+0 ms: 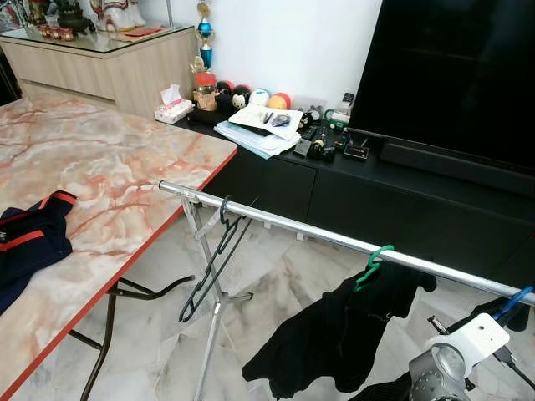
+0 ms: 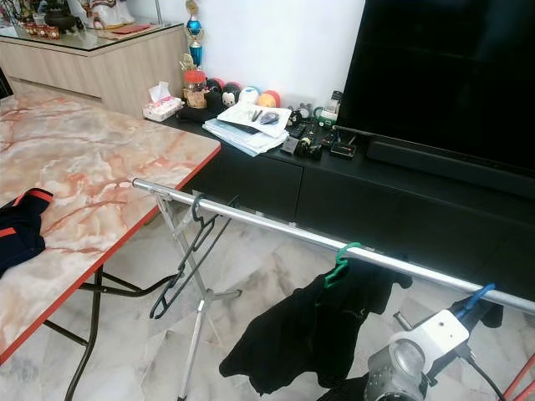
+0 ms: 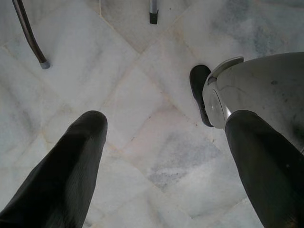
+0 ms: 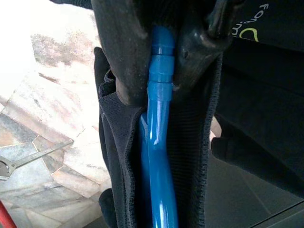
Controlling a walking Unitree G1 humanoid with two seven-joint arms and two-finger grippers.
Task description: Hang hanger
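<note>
A silver rack rail (image 1: 334,238) runs from the table edge down to the right. An empty black hanger (image 1: 216,259) hangs near its left end. At mid rail, a green hanger (image 1: 372,263) carries a black garment (image 1: 334,334). At the right end, the hook of a blue hanger (image 1: 512,302) sits at the rail, with black cloth below it. My right arm (image 1: 460,347) reaches up beneath it. In the right wrist view, my right gripper (image 4: 161,71) is shut on the blue hanger (image 4: 159,152), which has black fabric draped around it. My left gripper (image 3: 166,156) hangs open over the floor.
A marble table with a red edge (image 1: 100,167) stands on the left, with a dark blue and red garment (image 1: 29,242) on it. The rack's legs (image 1: 209,326) stand beside it. Behind the rail are a cluttered black console (image 1: 401,184) and a TV (image 1: 460,75). My foot (image 3: 199,90) is on the tiled floor.
</note>
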